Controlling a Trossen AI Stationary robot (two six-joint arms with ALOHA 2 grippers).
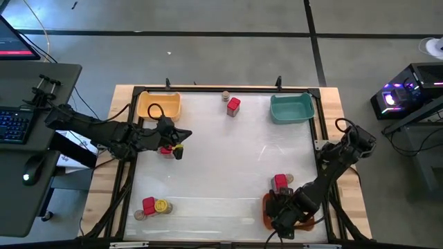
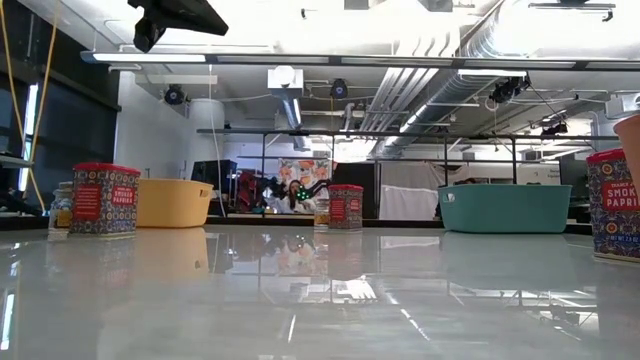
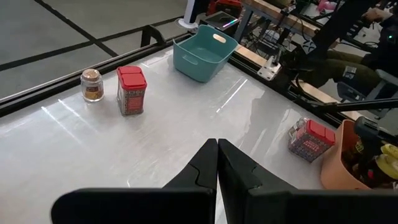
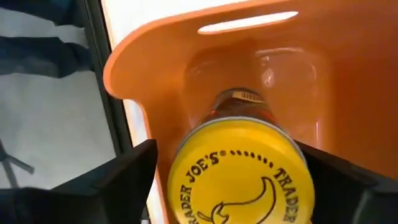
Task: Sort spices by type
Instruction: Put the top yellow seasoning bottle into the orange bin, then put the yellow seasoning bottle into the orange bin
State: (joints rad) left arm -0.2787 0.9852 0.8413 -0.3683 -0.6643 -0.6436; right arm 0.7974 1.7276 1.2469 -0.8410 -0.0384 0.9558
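right claw point(image 4: 233, 180): over the orange bin point(image 4: 348, 74) at the near right corner; fingers spread wide either side of a round glass jar point(image 4: 239, 171) with a glossy yellow printed lid; whether the pads touch it I cannot tell; jar stands inside the bin
left claw point(image 3: 217, 163): near the yellow bin point(image 1: 158, 106) at far left; dark fingers pressed together, nothing between them
orange bin: smooth plastic, rounded corners, slot handle in the wall
teal bin point(image 1: 291, 108): far right; same rounded plastic tub shape
red tins: boxy, printed labels; one far centre point(image 1: 233, 106) beside a small brown round jar point(image 1: 225, 96); one just beside the orange bin point(image 1: 279, 182); one near left point(image 1: 148, 205) touching a yellow-lidded jar point(image 1: 161, 206)
table point(image 1: 221, 159): glossy white, reflective
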